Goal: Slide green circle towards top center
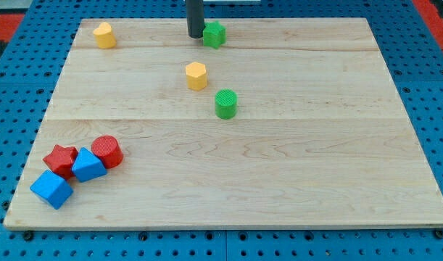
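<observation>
Your tip (195,35) is resting at the surface's (315,167) top centre, touching a green star block (214,34) on its right. It is holding nothing. The green circle (225,104) is sitting well below it, slightly right, beside a yellow hexagon (196,75).

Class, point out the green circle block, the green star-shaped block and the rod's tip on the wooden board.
green circle block (225,104), camera view, on its round top face.
green star-shaped block (214,34), camera view, on its top face.
my tip (196,36), camera view, at the rod's very end, just left of the star.
</observation>
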Robot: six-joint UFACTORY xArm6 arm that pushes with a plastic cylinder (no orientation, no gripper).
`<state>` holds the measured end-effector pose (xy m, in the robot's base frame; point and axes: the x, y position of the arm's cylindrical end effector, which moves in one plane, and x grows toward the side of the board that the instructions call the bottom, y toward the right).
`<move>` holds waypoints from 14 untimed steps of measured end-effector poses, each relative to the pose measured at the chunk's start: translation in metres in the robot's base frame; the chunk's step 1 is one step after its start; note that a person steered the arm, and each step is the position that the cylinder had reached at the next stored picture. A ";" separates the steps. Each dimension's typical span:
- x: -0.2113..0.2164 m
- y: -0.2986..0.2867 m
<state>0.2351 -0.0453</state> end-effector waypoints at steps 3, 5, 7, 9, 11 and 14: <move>-0.002 -0.015; -0.002 -0.028; 0.043 -0.105; 0.228 -0.015; 0.168 0.084; 0.175 0.086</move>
<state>0.4098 0.0409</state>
